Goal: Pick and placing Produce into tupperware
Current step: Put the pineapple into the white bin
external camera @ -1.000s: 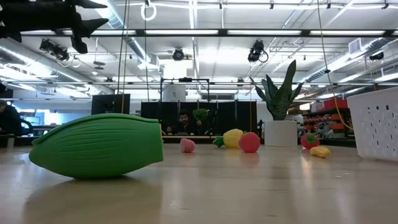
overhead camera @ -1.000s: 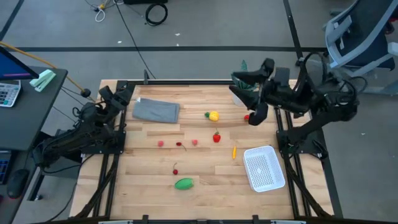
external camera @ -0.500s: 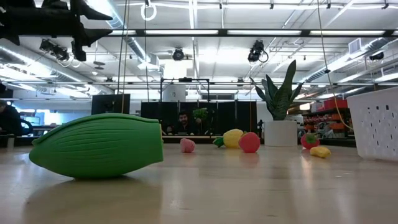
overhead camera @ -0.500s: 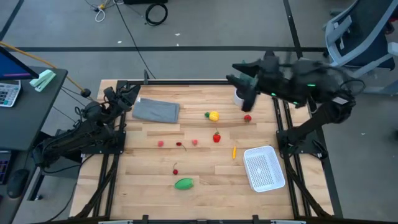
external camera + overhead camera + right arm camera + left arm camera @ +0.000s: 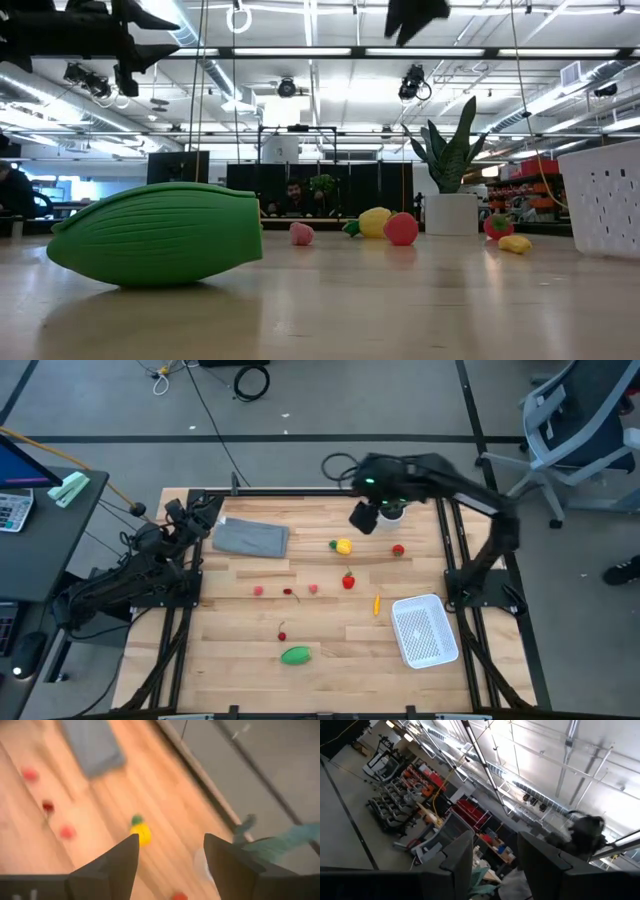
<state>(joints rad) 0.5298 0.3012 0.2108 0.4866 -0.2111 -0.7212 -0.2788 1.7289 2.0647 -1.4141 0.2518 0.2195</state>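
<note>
Overhead, the right claw (image 5: 362, 518) hangs empty, fingers apart, near the yellow toy pepper (image 5: 343, 546) on the surface (image 5: 240, 650) — likely light, hard, slick; pinch its middle. Left claw (image 5: 205, 512) waits parted beside the grey cloth (image 5: 251, 537). White basket (image 5: 425, 630) sits well apart.

Right pincer (image 5: 362, 518) above table's far edge, near yellow produce (image 5: 343, 545).

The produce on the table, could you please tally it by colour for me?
Red pieces: 4
Pink pieces: 2
Yellow piece: 1
Orange piece: 1
Green piece: 1
Total: 9
</note>
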